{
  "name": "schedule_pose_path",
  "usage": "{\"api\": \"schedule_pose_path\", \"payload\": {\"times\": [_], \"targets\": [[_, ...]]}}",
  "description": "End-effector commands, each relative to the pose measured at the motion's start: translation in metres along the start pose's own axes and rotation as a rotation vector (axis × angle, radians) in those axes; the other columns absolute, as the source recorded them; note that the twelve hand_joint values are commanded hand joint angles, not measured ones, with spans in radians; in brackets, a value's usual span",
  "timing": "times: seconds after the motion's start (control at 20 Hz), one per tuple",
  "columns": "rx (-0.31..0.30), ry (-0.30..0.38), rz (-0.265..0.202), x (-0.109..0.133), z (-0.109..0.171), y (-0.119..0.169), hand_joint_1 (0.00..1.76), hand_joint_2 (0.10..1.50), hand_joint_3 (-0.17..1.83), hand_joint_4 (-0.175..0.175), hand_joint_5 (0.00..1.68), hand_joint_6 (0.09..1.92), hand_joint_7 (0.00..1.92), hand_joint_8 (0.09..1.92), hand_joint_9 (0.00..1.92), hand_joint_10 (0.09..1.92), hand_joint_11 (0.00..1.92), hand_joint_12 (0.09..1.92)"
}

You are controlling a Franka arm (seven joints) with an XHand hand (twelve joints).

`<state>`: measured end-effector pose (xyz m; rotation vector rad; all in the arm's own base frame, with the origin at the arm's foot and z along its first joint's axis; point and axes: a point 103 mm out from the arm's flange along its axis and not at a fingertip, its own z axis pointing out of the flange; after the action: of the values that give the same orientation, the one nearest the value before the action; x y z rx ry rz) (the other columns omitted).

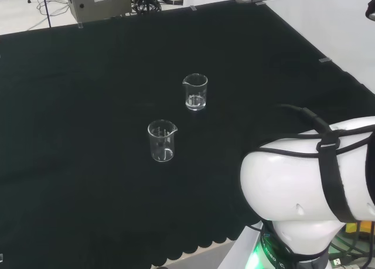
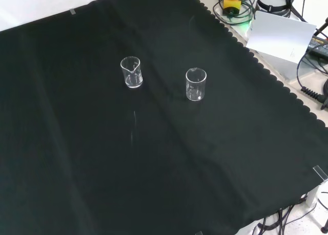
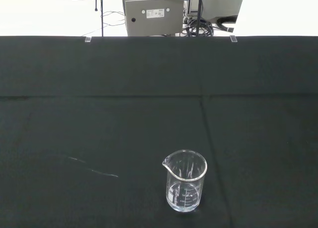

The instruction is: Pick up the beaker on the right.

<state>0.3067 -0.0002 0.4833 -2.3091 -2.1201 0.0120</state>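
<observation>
Two small clear glass beakers stand upright on the black cloth, one holding a little clear liquid, the other empty as far as I can see. In the head view one beaker stands farther off and to the right, the other beaker nearer and to the left. The front view has them side by side: one beaker on the left, the other beaker on the right. The wrist view looks across the cloth at a single beaker, still some way off.
The arm's white link bulks at the head view's lower right. The cloth's scalloped edge runs along the front view's right, with cables and a white box beyond it. A grey machine stands past the cloth's far edge.
</observation>
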Motion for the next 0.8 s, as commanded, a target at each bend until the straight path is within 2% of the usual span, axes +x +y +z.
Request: {"api": "schedule_pose_path", "payload": {"times": [0.05,0.1,0.2,0.45,0.6,0.8], "targets": [[-0.01,-0.007,0.004,-0.005,0.0,0.001,0.18,1.09,0.57,0.011,0.16,0.24,0.02,0.42,0.11,0.63,0.0,1.25],[-0.012,-0.021,0.006,0.004,0.0,0.0,0.16,1.13,0.5,0.011,0.19,0.17,0.01,0.43,0.11,0.63,0.0,1.26],[-0.013,-0.025,0.008,0.008,0.001,0.001,0.15,1.16,0.44,0.011,0.22,0.11,0.0,0.44,0.11,0.62,0.0,1.26],[0.012,-0.016,0.019,0.005,0.004,0.006,0.15,1.18,0.42,0.011,0.23,0.09,0.01,0.45,0.11,0.62,0.0,1.27],[0.028,0.002,0.026,-0.009,0.016,0.022,0.15,1.18,0.42,0.011,0.23,0.09,0.01,0.45,0.11,0.62,0.0,1.26],[0.023,0.03,0.053,-0.041,0.038,0.036,0.15,1.18,0.41,0.011,0.23,0.09,0.01,0.45,0.12,0.62,0.0,1.27]]}}
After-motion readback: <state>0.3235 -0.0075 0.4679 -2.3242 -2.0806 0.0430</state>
